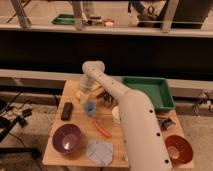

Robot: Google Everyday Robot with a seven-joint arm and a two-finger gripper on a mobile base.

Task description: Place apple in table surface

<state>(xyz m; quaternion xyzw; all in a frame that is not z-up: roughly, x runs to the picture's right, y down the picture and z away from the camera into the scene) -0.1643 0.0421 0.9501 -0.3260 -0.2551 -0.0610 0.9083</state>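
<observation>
Apple (80,94): one, at the table surface (80,123) far-left area, beside the gripper (88,96), whose opening cannot be determined; left to right: one purple bowl (67,138); one blue cup (90,107); one green tray (148,93); one red-brown bowl (179,148).

Claw (86,95) over table surface (82,125) (near blue cup (90,108)).

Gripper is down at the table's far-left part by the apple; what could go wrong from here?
1. The gripper hangs low beside the apple near the table surface's left edge; a round fruit could roll off there.
2. The blue cup and pale yellow piece stand close by; the arm might knock either when it moves.
</observation>
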